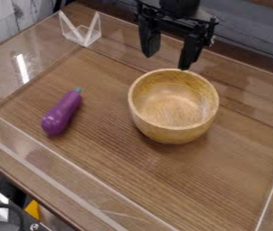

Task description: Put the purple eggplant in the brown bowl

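Above the brown bowl, tool gapes empty.

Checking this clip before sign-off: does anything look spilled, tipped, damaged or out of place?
Nothing stands out. The purple eggplant lies intact on the table, the brown bowl sits upright and empty, and the gripper hangs open above it.

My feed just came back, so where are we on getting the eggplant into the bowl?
Done: nothing yet. The eggplant lies on the table, left of the bowl and apart from it, and the bowl is empty. In hand: nothing; the gripper hangs open above the bowl's far rim, pointing down. Left: move over to the eggplant, grasp it, carry it to the bowl and release.
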{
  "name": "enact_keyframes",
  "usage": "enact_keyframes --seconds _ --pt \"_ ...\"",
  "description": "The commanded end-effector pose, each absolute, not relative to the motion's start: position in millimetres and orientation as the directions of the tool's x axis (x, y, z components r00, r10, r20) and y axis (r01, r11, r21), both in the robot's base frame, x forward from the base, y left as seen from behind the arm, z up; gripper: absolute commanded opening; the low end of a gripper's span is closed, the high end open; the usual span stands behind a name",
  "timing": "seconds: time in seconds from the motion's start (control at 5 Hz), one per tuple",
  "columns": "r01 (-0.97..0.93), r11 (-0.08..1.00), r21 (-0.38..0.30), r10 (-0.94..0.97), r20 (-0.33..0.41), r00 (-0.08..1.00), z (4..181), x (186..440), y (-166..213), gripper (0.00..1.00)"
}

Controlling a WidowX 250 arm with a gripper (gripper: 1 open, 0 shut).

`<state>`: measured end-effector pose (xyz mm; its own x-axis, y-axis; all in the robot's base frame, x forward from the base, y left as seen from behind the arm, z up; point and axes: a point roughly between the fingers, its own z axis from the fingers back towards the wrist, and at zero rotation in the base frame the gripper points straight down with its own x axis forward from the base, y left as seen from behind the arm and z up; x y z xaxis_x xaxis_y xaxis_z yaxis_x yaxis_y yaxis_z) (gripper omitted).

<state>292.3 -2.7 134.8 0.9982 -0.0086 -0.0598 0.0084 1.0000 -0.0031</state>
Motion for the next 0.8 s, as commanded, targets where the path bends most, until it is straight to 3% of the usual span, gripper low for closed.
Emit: enact_keyframes --seconds 0.0,0.6 --pt "0.001 1.000 -0.004 -0.002 -0.075 0.997 129.6 289 -2 1.00" --pt "-0.138 0.990 0.010 0.139 -0.038 0.990 142.6 249 56 1.00"
